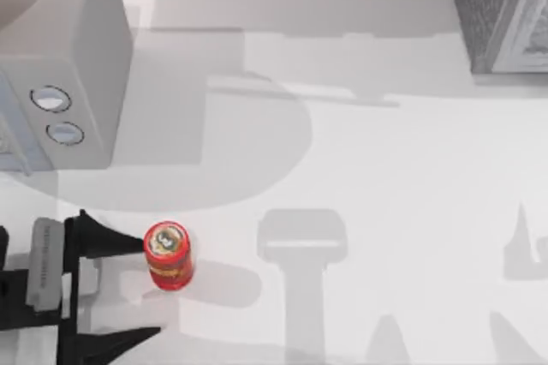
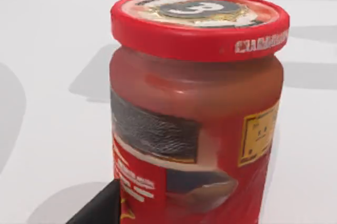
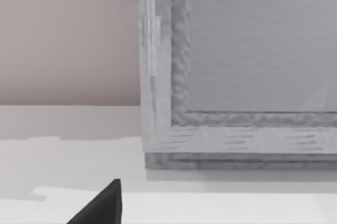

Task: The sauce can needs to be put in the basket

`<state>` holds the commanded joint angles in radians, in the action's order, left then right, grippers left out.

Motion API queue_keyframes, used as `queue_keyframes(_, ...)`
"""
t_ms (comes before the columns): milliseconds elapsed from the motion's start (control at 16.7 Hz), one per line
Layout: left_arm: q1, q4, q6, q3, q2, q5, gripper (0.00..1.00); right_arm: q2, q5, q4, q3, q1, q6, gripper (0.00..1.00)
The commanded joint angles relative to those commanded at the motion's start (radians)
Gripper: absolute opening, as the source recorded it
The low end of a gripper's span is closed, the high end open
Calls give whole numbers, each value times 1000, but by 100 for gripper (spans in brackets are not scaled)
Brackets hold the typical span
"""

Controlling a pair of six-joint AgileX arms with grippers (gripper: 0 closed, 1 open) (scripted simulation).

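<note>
The sauce can (image 1: 168, 254) stands upright at the table's front left, red with a yellow label patch and a round lid marked "3". Up close in the left wrist view the sauce can (image 2: 195, 119) looms large, with one black fingertip (image 2: 100, 211) beside its base. My left gripper (image 1: 150, 290) is open at the can's left. Its far finger's tip is at the can's side, and the near finger is well apart. The basket (image 1: 492, 9), grey with textured walls, sits at the back right corner. My right gripper (image 3: 100, 208) faces the basket (image 3: 237, 129) from well short of it.
A white appliance (image 1: 60, 65) with two round knobs stands at the back left, not far behind the can. Arm shadows lie across the white table (image 1: 368, 168) between the can and the basket.
</note>
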<state>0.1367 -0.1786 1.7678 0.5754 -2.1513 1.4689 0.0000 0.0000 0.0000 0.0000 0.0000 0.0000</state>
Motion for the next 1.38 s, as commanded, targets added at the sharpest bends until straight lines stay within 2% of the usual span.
queue_keyframes(480,-70,676,-551,-129,0,-10,100,0,0,0,0,0,0,100)
queue_keyframes(780,-117,1014,-849,-157,-12,-36,100,0,0,0,0,0,0,100)
queue_keyframes(1080,-165,1233,-1057,-149,-34,-66,100,0,0,0,0,0,0,100)
queue_keyframes(1380,-187,1317,-1142,-134,-49,-84,100,0,0,0,0,0,0,100)
